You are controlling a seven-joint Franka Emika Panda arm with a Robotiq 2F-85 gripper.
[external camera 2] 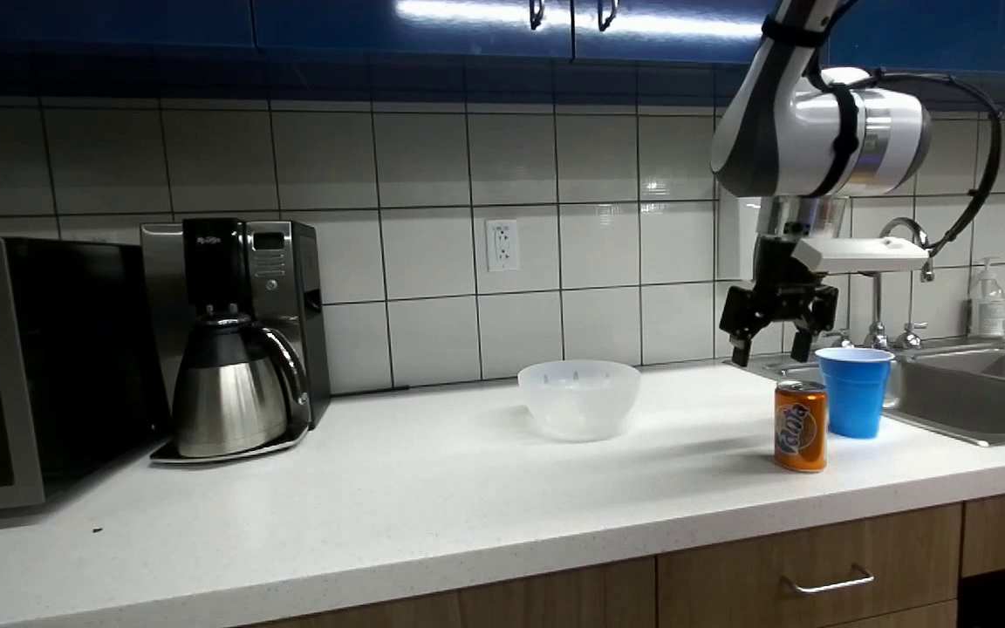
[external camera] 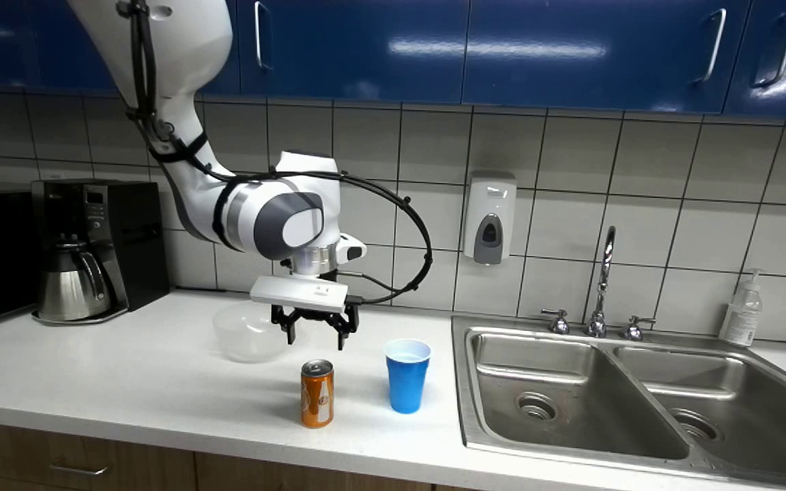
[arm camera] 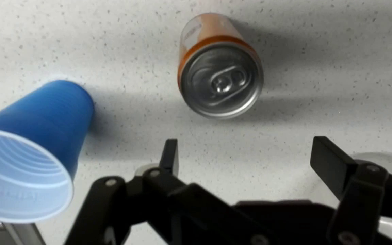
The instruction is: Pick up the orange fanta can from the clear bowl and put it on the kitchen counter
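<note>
The orange fanta can (external camera: 316,399) stands upright on the white-grey kitchen counter (external camera: 127,382), outside the bowl. It also shows in an exterior view (external camera 2: 800,432) and, from above, in the wrist view (arm camera: 221,80), beyond the fingertips. The clear bowl (external camera 2: 579,403) sits farther back on the counter, apart from the can; it is partly behind the gripper in an exterior view (external camera: 246,334). My gripper (external camera: 316,341) hangs above the counter, higher than the can and a little behind it. Its fingers (arm camera: 245,144) are wide apart with nothing between them.
A blue plastic cup (external camera: 406,382) stands close beside the can, also at the left in the wrist view (arm camera: 70,112). A steel double sink (external camera: 462,395) lies past the cup. A coffee maker (external camera 2: 232,375) and a microwave (external camera 2: 23,375) stand at the opposite end. Blue cabinets (external camera: 366,48) hang above.
</note>
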